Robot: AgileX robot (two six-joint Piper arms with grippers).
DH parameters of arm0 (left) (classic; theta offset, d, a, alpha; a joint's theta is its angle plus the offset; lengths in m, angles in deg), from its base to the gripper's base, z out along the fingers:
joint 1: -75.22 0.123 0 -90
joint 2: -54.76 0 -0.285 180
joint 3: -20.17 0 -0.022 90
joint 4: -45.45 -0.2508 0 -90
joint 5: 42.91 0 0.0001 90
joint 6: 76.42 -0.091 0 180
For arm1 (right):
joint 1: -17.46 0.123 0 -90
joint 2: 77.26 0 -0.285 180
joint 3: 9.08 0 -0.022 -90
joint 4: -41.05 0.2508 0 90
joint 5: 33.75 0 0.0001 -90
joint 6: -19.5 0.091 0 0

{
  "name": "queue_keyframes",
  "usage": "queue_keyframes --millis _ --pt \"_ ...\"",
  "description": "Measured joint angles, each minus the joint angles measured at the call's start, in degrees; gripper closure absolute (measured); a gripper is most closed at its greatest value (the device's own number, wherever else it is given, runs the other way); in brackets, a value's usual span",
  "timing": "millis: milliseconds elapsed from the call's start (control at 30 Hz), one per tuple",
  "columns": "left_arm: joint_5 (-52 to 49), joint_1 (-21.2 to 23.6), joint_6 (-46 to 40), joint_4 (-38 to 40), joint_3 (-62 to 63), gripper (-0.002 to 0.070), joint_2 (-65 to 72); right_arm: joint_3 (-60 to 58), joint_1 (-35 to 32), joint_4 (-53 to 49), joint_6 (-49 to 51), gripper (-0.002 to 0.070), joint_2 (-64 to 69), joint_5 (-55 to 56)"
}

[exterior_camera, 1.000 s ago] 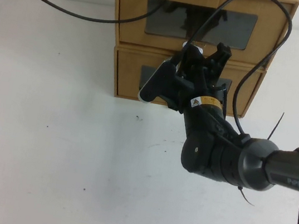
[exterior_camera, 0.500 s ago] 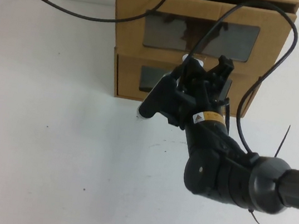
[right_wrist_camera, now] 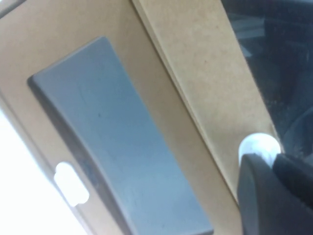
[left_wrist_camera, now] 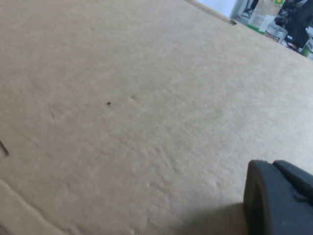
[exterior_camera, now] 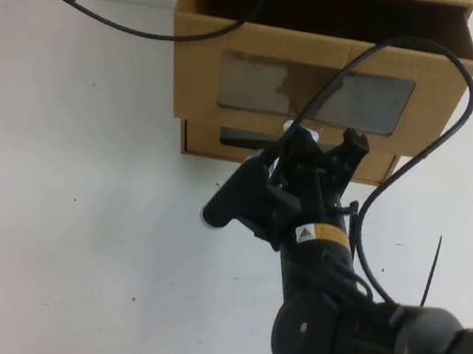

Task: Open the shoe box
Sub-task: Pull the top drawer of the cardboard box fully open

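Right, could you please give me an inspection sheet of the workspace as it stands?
surface: white table, a few dark specks.
job's things: shoe boxes, stacked; upper drawer pulled out, lower shut.
clutter: nothing seen.
grippers: right gripper shut at the upper drawer's white knob; left gripper close over plain cardboard.
cables: black cables cross table and boxes.
surroundings: bottles beyond the cardboard.

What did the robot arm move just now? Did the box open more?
The right pincer, shut on the white knob, pulled back toward the robot. That slid the shoe box's top drawer further out, over the bottom drawer. The bottom drawer and the table stayed put. The left pincer sits close over a cardboard surface.
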Motion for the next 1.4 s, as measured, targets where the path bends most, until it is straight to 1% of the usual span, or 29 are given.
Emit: queue_keyframes --millis 233,500,967,1133,1267,1400 --pt "0.0 0.0 0.09 0.2 0.0 0.068 0.05 -0.26 4.64 8.11 -3.27 0.0665 -0.27 2.83" --pt "0.0 0.0 0.31 0.69 0.0 0.068 0.05 -3.3 8.98 11.72 -3.35 0.0665 -0.62 7.33" --pt "0.13 0.0 0.53 1.28 0.0 0.068 0.27 -3.46 15.49 20.1 -3.59 0.0665 -0.95 11.47" --pt "0.27 0.0 0.88 1.54 0.0 0.068 0.44 -3.46 16.08 21.33 -4.79 0.0665 -1.77 11.4" --pt "0.27 0.0 1.38 1.62 0.0 0.068 0.44 -3.83 16.17 23.58 -5.04 0.0664 -4.72 8.21" --pt "0.43 -0.47 2.97 -0.04 0.14 0.068 0.44 -4.06 16.17 25.59 -5.36 0.0661 -8.24 5.28"
